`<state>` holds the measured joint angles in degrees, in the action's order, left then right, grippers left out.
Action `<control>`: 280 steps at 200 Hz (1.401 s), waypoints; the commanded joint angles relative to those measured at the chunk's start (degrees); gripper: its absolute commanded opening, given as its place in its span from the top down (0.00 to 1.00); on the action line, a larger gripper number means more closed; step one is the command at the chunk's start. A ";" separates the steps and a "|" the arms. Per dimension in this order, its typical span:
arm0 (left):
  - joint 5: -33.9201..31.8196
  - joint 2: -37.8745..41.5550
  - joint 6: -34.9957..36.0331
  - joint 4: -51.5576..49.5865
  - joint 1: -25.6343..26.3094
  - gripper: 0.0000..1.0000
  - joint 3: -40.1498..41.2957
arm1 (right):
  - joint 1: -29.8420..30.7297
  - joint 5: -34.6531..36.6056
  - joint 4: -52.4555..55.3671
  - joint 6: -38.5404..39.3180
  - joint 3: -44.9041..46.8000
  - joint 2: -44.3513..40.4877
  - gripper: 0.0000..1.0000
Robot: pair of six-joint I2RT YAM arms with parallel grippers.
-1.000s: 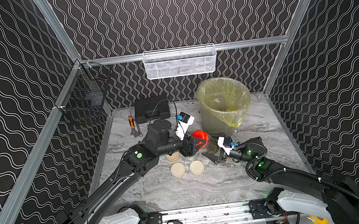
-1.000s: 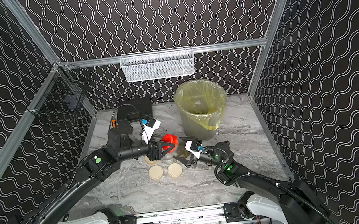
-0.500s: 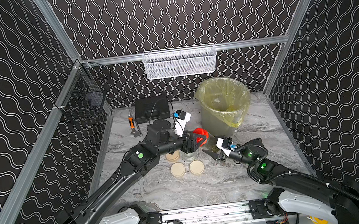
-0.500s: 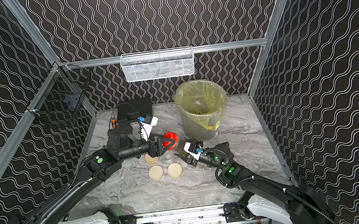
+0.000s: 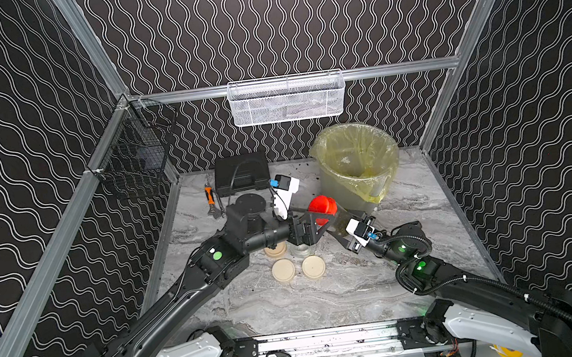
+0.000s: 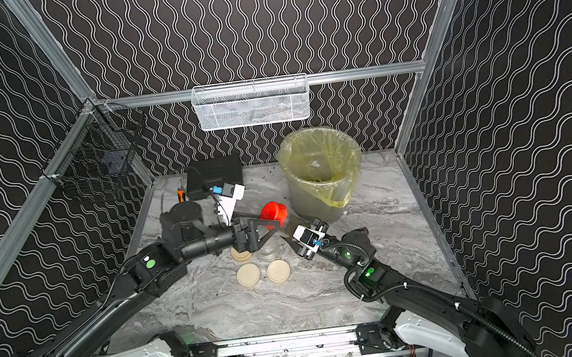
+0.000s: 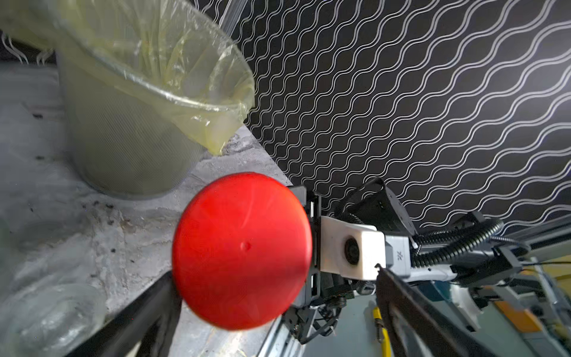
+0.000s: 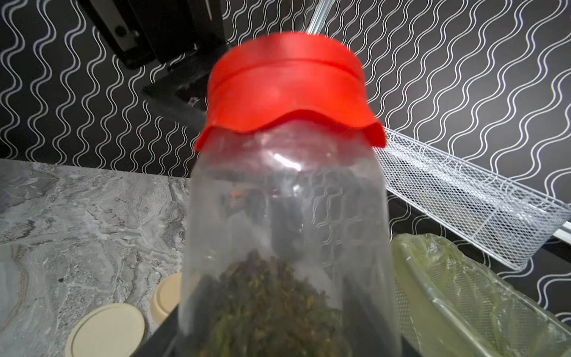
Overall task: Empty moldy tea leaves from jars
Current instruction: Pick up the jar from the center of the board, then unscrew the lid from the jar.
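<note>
My right jaws are shut tight on the jar with the red lid (image 8: 284, 201). They hold it up over the table (image 5: 329, 300), tipped, with the red lid (image 5: 322, 205) pointing to about eleven o'clock. Dark tea leaves (image 8: 272, 296) sit inside it, down at the end by my right jaws. My left jaws are wide apart, one on each side of the red lid, and I cannot tell if they touch it. The bin with the yellow bag (image 5: 337, 186) stands at about one o'clock from the jar. Three cream lids (image 5: 283, 270) lie at about seven o'clock from it, beside a clear jar with no lid (image 5: 301, 251).
</note>
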<state>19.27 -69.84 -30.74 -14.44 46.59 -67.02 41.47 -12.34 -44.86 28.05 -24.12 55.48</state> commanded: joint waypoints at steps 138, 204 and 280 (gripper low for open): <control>10.53 -1.27 38.65 -11.11 0.00 0.38 -7.52 | 0.08 -17.67 9.08 -4.62 -3.66 -5.35 0.49; 9.71 -3.47 25.18 -6.18 0.06 0.49 -7.30 | 0.10 -11.93 6.87 -3.83 -3.23 -4.79 0.48; -3.79 -4.13 -8.22 -3.07 0.07 0.26 -4.81 | 4.83 16.27 -4.61 17.16 -0.58 1.48 0.49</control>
<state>15.05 -74.54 -28.84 -21.98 46.50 -72.69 45.08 -6.92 -42.44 35.24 -25.08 55.81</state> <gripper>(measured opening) 0.679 0.646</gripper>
